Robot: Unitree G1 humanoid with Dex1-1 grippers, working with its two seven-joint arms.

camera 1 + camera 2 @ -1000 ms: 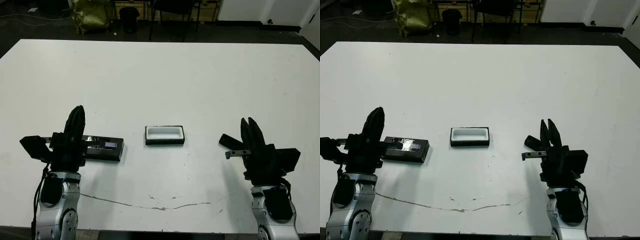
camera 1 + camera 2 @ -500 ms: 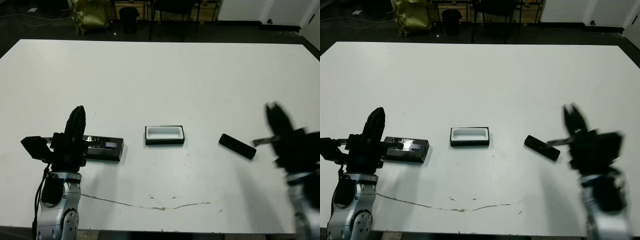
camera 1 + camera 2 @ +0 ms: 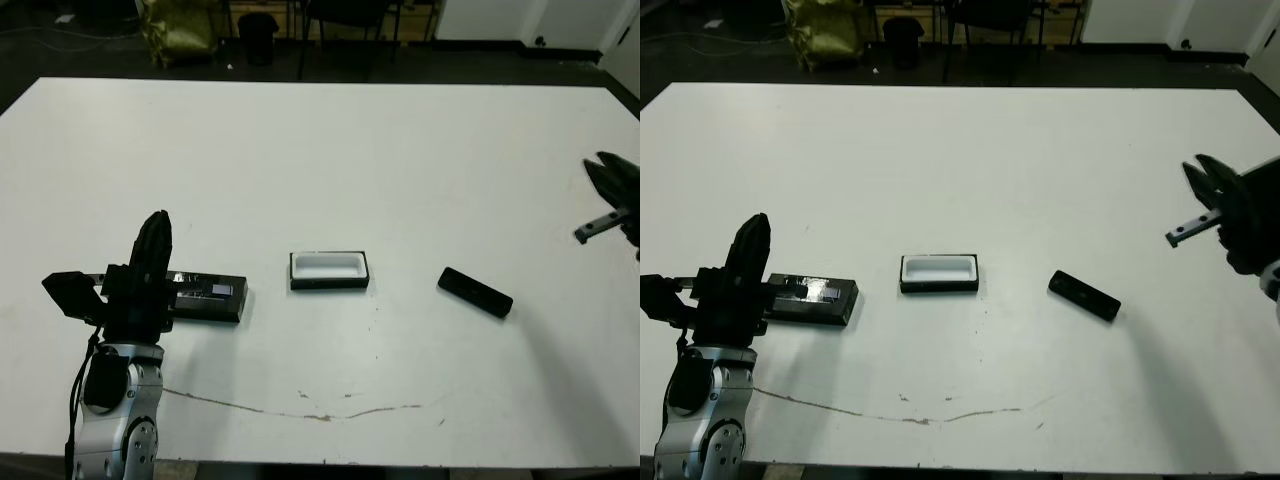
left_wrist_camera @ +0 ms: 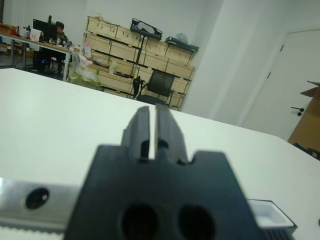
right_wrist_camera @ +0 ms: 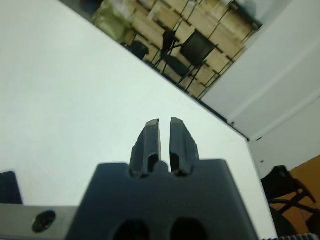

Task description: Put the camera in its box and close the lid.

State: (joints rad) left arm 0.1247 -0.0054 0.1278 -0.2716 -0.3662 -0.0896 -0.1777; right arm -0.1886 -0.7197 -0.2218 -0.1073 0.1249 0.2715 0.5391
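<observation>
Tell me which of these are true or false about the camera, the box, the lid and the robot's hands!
1. The camera is inside the box. False: it lies on the table, right of the box.
2. The box shows its white lining, with nothing in it. True.
3. The lid covers the box. False: it lies to the box's left, by the left gripper.
4. The right gripper holds the camera. False: it holds nothing, near the table's right edge.

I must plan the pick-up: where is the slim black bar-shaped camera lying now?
In the head views, the slim black bar-shaped camera lies flat on the white table, on the robot's right side, just right of the small white-lined black box, apart from it.
</observation>
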